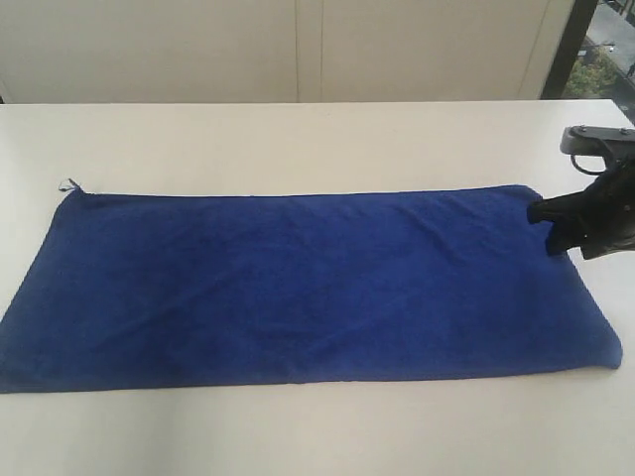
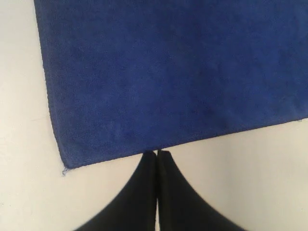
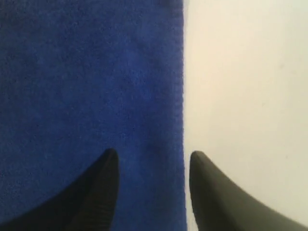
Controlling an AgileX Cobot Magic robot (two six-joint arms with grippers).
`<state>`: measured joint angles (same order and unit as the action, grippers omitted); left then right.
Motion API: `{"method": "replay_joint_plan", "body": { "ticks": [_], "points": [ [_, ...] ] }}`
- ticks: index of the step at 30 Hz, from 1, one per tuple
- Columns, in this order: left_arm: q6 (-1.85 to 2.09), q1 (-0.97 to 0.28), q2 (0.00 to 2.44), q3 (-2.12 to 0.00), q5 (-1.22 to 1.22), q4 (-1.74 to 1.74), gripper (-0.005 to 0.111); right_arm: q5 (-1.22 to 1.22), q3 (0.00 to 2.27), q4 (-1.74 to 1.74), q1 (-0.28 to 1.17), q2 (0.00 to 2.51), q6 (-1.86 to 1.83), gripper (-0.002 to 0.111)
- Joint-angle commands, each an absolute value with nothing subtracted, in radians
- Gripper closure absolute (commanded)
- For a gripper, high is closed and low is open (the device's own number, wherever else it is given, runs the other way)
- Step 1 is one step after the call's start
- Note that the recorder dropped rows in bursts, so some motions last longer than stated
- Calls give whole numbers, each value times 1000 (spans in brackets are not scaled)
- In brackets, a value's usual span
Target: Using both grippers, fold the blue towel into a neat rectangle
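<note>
The blue towel (image 1: 298, 288) lies flat on the white table (image 1: 298, 139) as a long rectangle, with a tiny tag (image 1: 67, 185) at its far left corner. My right gripper (image 1: 548, 226) hangs at the towel's right end, near the far corner. In the right wrist view the right gripper (image 3: 154, 153) is open: one finger is over the towel (image 3: 91, 77), the other over bare table, and the towel's edge runs between them. My left gripper (image 2: 157, 152) is shut, its tips high above the table. The left arm is out of the exterior view.
Pale wall panels (image 1: 298, 50) stand behind the table. A dark window frame (image 1: 571, 45) rises at the back right. Bare table surrounds the towel on every side.
</note>
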<state>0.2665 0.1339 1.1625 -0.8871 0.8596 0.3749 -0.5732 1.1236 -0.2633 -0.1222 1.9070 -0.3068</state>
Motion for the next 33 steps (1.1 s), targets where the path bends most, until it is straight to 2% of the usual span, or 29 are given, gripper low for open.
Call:
{"method": "replay_joint_plan", "body": {
  "ticks": [1, 23, 27, 33],
  "points": [
    [273, 138, 1153, -887, 850, 393, 107, -521, 1130, -234, -94, 1936, -308, 63],
    [273, 138, 1153, -887, 770, 393, 107, -571, 1128, -143, -88, 1968, -240, 64],
    [273, 138, 1153, -887, 770, 393, 107, -592, 1128, -148, -88, 1981, -238, 77],
    [273, 138, 1153, -887, 770, 393, 107, -631, 1128, -156, -88, 1981, -238, 108]
  ]
}}
